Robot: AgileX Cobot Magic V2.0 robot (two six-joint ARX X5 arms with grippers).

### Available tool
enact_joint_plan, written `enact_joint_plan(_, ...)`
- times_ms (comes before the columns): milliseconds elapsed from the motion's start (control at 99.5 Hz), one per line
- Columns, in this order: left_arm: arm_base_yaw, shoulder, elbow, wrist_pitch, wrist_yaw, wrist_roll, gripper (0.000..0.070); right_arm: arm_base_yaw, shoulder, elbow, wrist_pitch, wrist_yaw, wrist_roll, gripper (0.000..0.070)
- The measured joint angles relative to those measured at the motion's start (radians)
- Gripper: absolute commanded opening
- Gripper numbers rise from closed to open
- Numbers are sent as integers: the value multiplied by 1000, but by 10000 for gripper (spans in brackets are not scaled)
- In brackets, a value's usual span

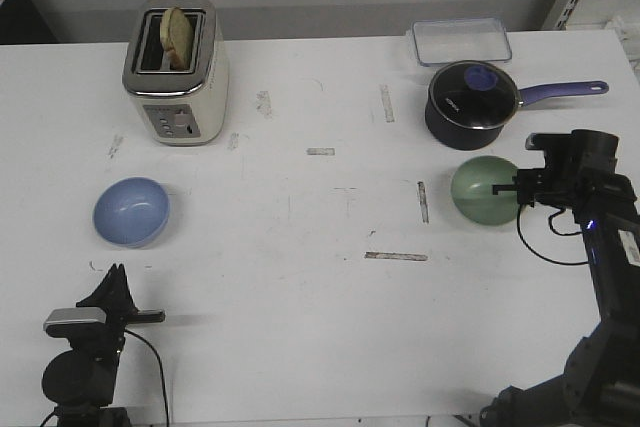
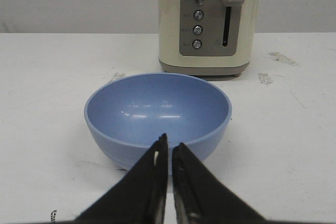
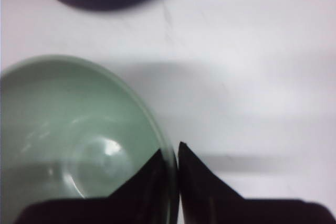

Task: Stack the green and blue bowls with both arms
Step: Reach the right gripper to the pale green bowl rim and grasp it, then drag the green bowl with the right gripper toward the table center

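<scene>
Green bowl (image 3: 68,140) has its rim pinched between the closed fingers of the right tool (image 3: 174,153), tilted at the worktop's (image 1: 330,277) right side, just in front of the saucepan (image 1: 470,102); left tool (image 2: 169,145) is closed on nothing, just short of the blue bowl (image 2: 157,111), which sits upright before the toaster (image 2: 210,22).

On the table (image 1: 300,247), the toaster (image 1: 178,72) stood at the far left, with a slice of bread (image 1: 179,35) in its slot. Nearer than it lay the blue bowl (image 1: 132,211), and the left gripper (image 1: 112,287) sat nearer still. At the far right was a lidded container (image 1: 460,41); the saucepan (image 1: 472,102) stood just nearer, handle pointing right. The green bowl (image 1: 483,190) lay nearer again, its right rim between the right gripper's (image 1: 517,190) fingers.
</scene>
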Motion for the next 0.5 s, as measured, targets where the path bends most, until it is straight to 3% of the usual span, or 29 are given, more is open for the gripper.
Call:
enact_joint_plan(241,0,0,0,5,0,0,2,269,-166,116,107,-131,75,0)
enact_joint_plan(503,0,0,0,6,0,0,2,679,-43,105,8,-95,119,0)
